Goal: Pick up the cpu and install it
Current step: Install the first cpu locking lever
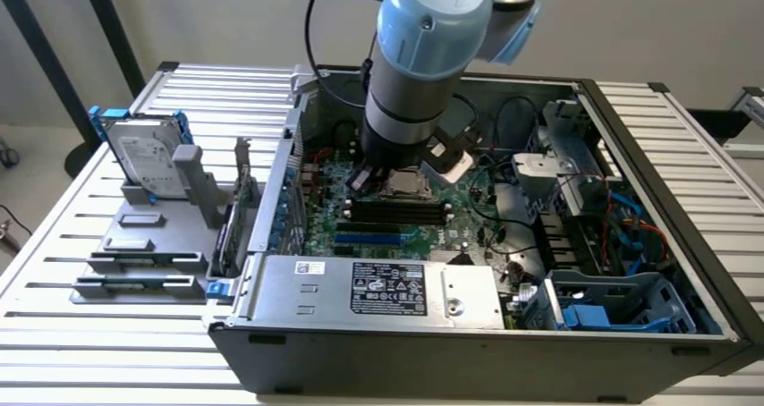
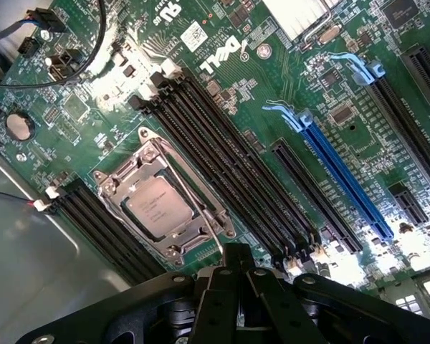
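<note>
The cpu (image 2: pixel 156 206), a small square chip with a dull silver top, lies flat inside the metal socket frame (image 2: pixel 118 180) on the green motherboard (image 2: pixel 79 107). My gripper (image 2: pixel 236 252) hangs a little above the board, just beside the socket. Its black fingers are shut together with nothing between them. In the exterior view the arm (image 1: pixel 418 75) reaches down into the open computer case (image 1: pixel 668 200), and the socket (image 1: pixel 403 185) sits right under the wrist.
Black memory slots (image 2: pixel 222 158) run beside the socket, and a blue expansion slot (image 2: pixel 344 179) lies further along. The labelled power supply (image 1: pixel 376 290) fills the case's near side. A hard drive with blue brackets (image 1: pixel 146 160) stands on a grey fixture (image 1: pixel 143 245) at the exterior view's left.
</note>
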Motion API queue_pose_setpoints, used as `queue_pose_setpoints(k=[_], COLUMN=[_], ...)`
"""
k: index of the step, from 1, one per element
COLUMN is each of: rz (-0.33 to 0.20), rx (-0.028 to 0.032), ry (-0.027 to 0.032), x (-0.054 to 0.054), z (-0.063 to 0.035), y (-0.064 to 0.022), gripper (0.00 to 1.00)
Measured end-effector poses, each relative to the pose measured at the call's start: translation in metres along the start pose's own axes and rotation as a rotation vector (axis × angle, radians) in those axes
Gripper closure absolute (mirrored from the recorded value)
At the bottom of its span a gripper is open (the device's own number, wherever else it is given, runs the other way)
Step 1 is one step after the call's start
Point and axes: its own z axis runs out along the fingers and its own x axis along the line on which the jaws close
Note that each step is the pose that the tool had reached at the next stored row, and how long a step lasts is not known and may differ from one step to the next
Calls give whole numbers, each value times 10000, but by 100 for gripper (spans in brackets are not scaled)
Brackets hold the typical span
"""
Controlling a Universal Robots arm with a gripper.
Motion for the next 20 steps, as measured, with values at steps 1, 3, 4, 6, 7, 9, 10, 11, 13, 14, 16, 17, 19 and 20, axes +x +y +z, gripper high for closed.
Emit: queue_pose_setpoints(k=[1,3,4,6,7,9,10,11,13,14,16,17,19,20], rz=[-21,-68,-90,-145,-174,-236,-269,-302,-370,-406,-481,-519,-589,-623], rx=[-11,-30,-39,-50,-54,-59,-64,-68,-78,-86,-94,-99,-107,-109], ry=[8,19,25,30,31,29,28,27,29,34,36,35,35,34], x=[-1,-5,-9,-17,-21,-26,-27,-24,-14,-10,-8,-8,-8,-8], z=[12,35,49,78,93,122,137,152,186,203,231,241,262,272], y=[0,2,1,-5,-10,-18,-24,-30,-43,-48,-53,-54,-57,-57], gripper=[89,89,89,89,89,89,89,89,89,89,89,89,89,89])
